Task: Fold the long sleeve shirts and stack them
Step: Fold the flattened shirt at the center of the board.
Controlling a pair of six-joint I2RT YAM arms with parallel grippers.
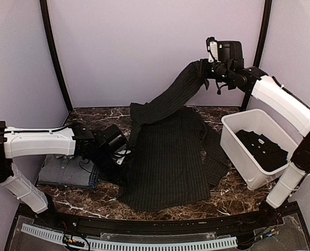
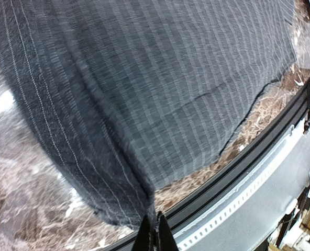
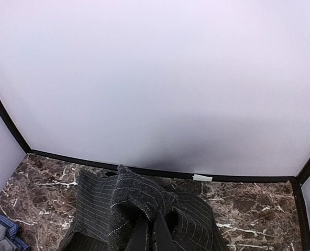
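Observation:
A charcoal pinstriped long sleeve shirt (image 1: pixel 168 162) lies spread on the marble table, back side up. My right gripper (image 1: pixel 206 68) is raised high at the back right, shut on the end of one sleeve (image 3: pixel 139 201), which stretches up from the shirt body. My left gripper (image 1: pixel 124 166) is low at the shirt's left edge, shut on a pinch of the cloth (image 2: pixel 113 172). A folded grey shirt (image 1: pixel 66 170) lies on a blue one under the left arm. Another dark shirt (image 1: pixel 262 149) lies in the tub.
A white plastic tub (image 1: pixel 233 146) stands at the right. The table's black front rail (image 2: pixel 249 162) runs close to the left gripper. Walls enclose the back and sides.

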